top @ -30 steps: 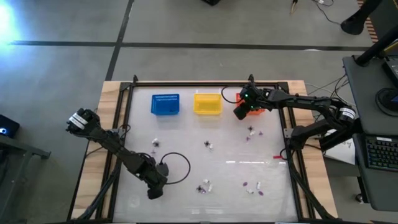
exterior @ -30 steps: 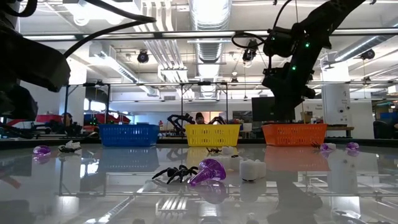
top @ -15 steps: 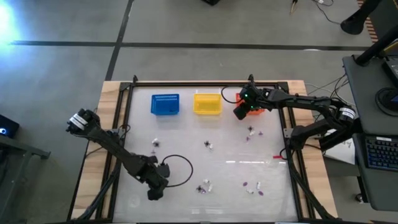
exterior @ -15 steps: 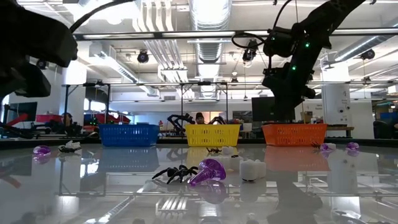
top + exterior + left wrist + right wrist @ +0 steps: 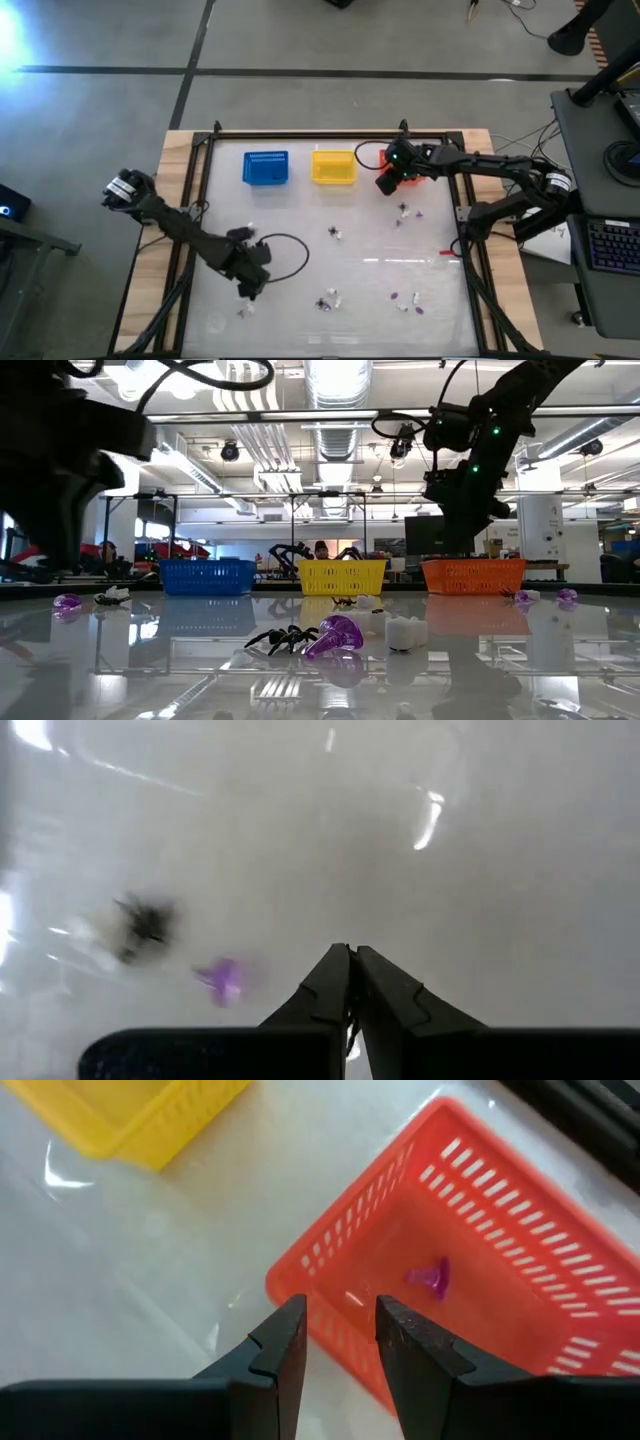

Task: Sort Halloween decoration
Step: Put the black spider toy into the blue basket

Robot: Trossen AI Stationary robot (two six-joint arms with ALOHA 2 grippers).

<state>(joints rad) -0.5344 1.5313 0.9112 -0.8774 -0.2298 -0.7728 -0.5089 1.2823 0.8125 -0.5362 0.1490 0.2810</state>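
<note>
Where the low view looks across the glossy table (image 5: 150, 680), the nearest trinkets lie in a small group: a black spider (image 5: 276, 639), a purple piece (image 5: 337, 636) touching it, and a whitish piece (image 5: 405, 631) just beside. Above the table's front left part hangs the left gripper (image 5: 246, 290), its fingers (image 5: 330, 990) pressed together on a thin dark piece, with a purple trinket (image 5: 222, 979) and a dark one (image 5: 145, 921) lying near. More trinkets are scattered across the middle. At the far edge stand a blue basket (image 5: 266, 167), a yellow basket (image 5: 333, 166) and an orange basket (image 5: 480, 1270). The right gripper (image 5: 340, 1342) hovers over the orange basket's rim, fingers narrowly parted and empty; one purple bit (image 5: 430, 1277) lies inside.
</note>
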